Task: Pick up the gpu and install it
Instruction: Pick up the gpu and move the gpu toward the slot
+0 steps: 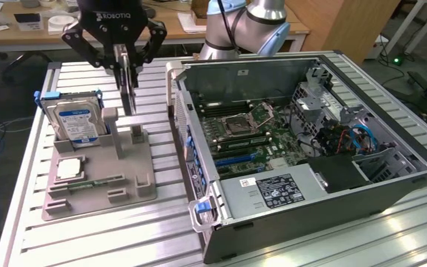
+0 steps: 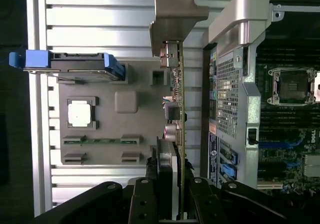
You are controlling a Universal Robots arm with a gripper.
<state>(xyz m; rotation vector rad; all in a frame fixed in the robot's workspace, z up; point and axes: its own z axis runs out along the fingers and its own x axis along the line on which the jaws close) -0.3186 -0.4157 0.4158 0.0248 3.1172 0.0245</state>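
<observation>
1. The hard drive [image 1: 80, 127] stands on the grey fixture [image 1: 135, 162], at its end toward the exterior view's left.
2. Above the fixture's post, the gripper [image 1: 127, 65] is clenched on the gpu [image 1: 129, 94], which hangs upright and edge-on. A straight vertical lift seems safest.
3. The open computer case [image 1: 391, 183] sits beside the fixture; keeping the card square should help seating.

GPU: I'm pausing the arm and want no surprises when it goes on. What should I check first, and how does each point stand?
1. The hand is shut on the gpu: ok.
2. The gpu hangs upright: ok.
3. Its lower edge is free of the grey holder: cannot tell.
4. The computer case is open, motherboard exposed: ok.
5. The blue expansion slots hold no card: ok.
6. The hard drive stands apart from the gpu: ok.
</observation>
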